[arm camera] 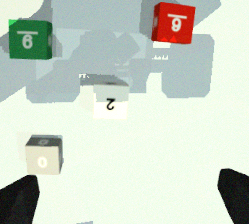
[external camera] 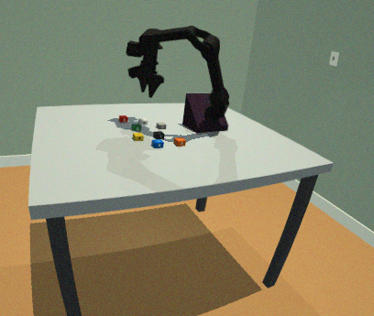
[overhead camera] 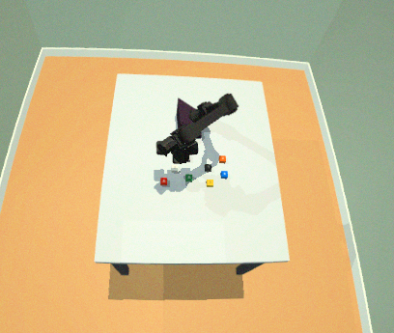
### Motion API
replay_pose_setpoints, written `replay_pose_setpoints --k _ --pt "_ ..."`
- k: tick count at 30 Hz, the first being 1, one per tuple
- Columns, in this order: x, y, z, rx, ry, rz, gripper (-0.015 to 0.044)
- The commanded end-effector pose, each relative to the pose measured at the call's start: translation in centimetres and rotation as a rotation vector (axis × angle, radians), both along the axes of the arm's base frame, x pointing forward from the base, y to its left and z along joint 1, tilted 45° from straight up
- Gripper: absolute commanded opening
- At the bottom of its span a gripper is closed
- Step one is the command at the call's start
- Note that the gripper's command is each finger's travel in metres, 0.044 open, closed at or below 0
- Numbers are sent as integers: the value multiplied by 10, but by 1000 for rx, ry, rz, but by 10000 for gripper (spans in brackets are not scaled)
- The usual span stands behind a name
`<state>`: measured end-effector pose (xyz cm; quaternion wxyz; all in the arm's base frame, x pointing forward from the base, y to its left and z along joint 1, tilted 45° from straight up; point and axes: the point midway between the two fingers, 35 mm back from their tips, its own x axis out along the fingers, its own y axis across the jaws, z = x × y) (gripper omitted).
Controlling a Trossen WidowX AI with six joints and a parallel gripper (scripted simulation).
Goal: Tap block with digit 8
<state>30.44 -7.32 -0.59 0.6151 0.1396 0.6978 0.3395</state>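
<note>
My gripper (external camera: 147, 93) (arm camera: 130, 182) is open and empty, pointing down high above the table; its fingers blend into the dark arm in the top view. The wrist view shows a grey block (arm camera: 44, 156) (external camera: 160, 125) with 0, a white block (arm camera: 111, 102) (overhead camera: 175, 169) with 2, and a green block (arm camera: 30, 40) (overhead camera: 188, 178) and a red block (arm camera: 173, 23) (overhead camera: 163, 181), each with a barred 6 or 9. The black block (overhead camera: 208, 168) (external camera: 159, 136), blue block (overhead camera: 224, 175) (external camera: 158, 144), orange block (overhead camera: 222, 159) (external camera: 180, 142) and yellow block (overhead camera: 210, 183) (external camera: 137, 136) have unreadable digits. No 8 is readable.
The white table (overhead camera: 178, 234) (external camera: 82, 176) carries the blocks, which stand apart from one another. The arm's dark purple wedge base (overhead camera: 183, 115) (external camera: 196, 114) stands behind them. The arm hides the grey block in the top view. Shadows of the arm fall among the blocks.
</note>
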Motion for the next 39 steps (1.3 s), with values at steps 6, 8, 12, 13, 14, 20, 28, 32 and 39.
replay_pose_setpoints --k 6,8,12,13,14,20,28,32,39 --pt "-5 0 -4 50 42 -76 400" --pt "-5 0 -4 50 42 -76 400" --pt "-5 0 -4 50 42 -76 400" --pt "-5 0 -4 50 42 -76 400" --pt "-5 0 -4 50 42 -76 400" --pt "-5 0 -4 50 42 -76 400" --pt "-47 20 29 52 46 -76 400" --pt "-73 33 43 53 49 -76 400" --pt "-73 33 43 53 49 -76 400"
